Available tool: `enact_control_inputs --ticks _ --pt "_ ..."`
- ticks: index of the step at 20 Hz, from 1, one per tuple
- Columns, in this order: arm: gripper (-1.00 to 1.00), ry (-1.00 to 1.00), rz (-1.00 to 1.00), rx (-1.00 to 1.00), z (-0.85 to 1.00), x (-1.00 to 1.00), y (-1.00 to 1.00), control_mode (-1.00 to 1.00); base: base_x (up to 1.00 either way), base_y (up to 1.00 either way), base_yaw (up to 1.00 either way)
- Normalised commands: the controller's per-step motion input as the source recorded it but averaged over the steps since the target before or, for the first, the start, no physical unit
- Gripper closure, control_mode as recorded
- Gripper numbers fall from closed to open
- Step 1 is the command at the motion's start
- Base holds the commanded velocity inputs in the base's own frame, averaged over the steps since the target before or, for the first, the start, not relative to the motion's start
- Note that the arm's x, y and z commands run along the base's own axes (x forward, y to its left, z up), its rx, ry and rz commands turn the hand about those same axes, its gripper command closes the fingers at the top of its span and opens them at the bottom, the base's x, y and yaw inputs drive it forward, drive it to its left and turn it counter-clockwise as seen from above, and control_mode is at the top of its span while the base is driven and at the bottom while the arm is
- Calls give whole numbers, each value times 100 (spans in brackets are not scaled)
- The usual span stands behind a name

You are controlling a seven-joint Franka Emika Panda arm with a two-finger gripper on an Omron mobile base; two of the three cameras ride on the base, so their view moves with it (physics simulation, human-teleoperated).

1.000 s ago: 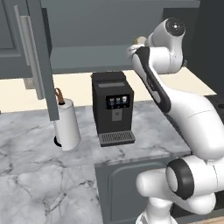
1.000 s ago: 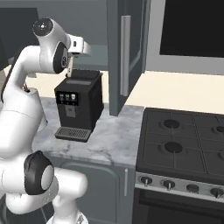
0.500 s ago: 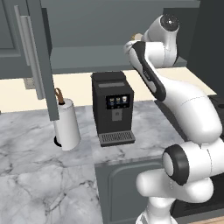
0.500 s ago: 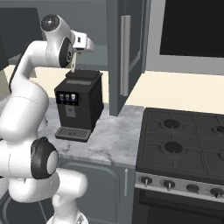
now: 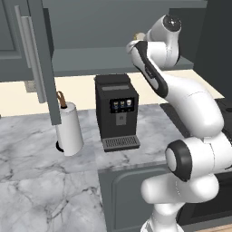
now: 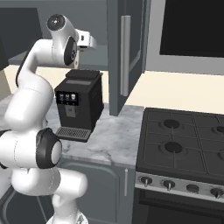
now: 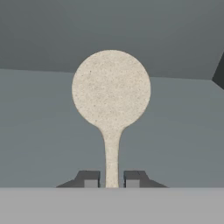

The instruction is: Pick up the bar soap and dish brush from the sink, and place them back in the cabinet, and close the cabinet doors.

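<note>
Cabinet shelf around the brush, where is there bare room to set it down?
Grey inner shelf lies bare on both sides of the cream round-headed dish brush held in the shut gripper. Crowded only at right, by the dark cabinet wall.

Base views flank arm, share coffee machine [image 5: 116, 111].

Glossy white arm [image 5: 190, 104], dark joints, rounded links

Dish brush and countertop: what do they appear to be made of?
Dish brush: an even cream-tan, finely speckled matte surface on head and handle, suggesting wood or fibre composite; no bristles are visible, so this stays uncertain.
Countertop: white-grey with dark branching veins and a smooth finish, looking like polished marble or an imitation.
</note>
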Motion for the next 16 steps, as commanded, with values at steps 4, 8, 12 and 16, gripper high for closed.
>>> enact_control_inputs --ticks 4,8,12,16 --pt "100 -3 1 0 -5 25 0 -100 0 0 0" --pt "100 -3 2 0 -11 24 0 -100 0 0 0" --pt "100 -3 2 0 -15 25 0 -100 0 0 0" --pt "100 -2 2 0 -13 30 0 -100 0 0 0"
